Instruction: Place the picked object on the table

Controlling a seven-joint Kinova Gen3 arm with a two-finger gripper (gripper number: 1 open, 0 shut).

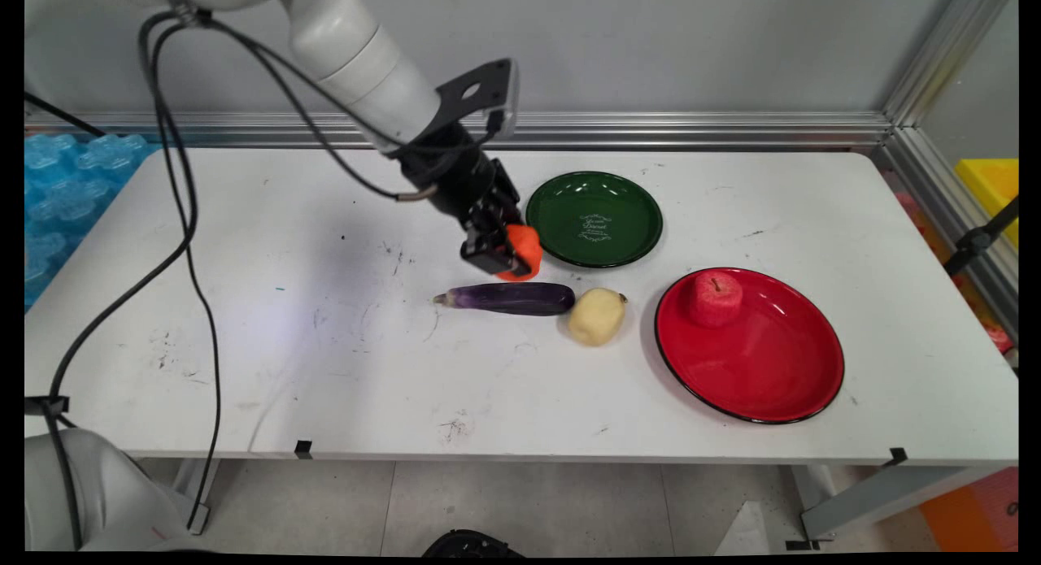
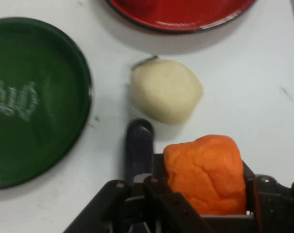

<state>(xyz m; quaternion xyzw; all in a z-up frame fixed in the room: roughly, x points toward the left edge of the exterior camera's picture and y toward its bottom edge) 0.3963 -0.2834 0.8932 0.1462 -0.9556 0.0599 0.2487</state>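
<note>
Hand view: pincer [image 2: 205, 204] pinching orange lump [image 2: 205, 172] | likely light, soft-skinned, grippable across flanks | above table [image 1: 325, 345], beside eggplant [image 1: 508, 298], potato [image 1: 596, 315], green plate [image 1: 594, 219].

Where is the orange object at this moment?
The orange object sits between the gripper fingers near the middle of the main view, just left of the green plate and behind the eggplant.

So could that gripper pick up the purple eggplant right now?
Probably not as it stands. The gripper is already shut on an orange object, so its fingers are occupied. The eggplant lies just below it on the table, uncovered, beside a potato.
</note>
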